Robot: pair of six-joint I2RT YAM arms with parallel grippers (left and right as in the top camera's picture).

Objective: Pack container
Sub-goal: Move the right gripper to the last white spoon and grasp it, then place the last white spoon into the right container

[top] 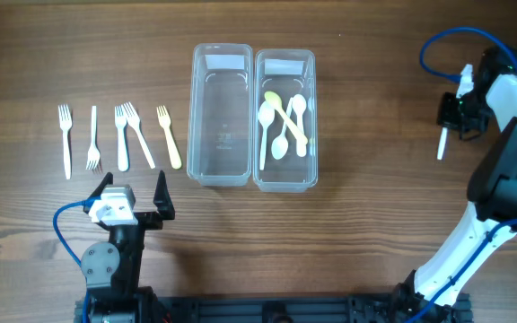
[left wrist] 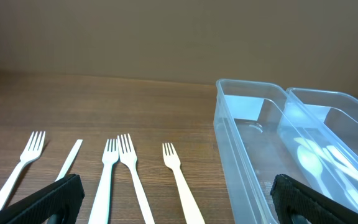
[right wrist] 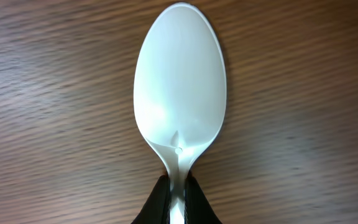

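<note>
Right gripper [right wrist: 178, 200]: jaws clenched on white spoon [right wrist: 180, 93] at its neck, far right of bench [top: 375, 224], well apart from the spoon container [top: 285, 186]. Advice: lift clear, hold bowl level, release low over container. Left gripper [top: 135, 190]: jaws released, near forks [top: 121, 139].

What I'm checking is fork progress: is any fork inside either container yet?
No, the forks all lie on the table left of the containers, which hold only spoons.

The wooden table [top: 375, 90] bears five plastic forks [top: 122, 144] in a row at its left; one lies reversed. Two clear containers [top: 223, 126] stand beside them, touching.
</note>
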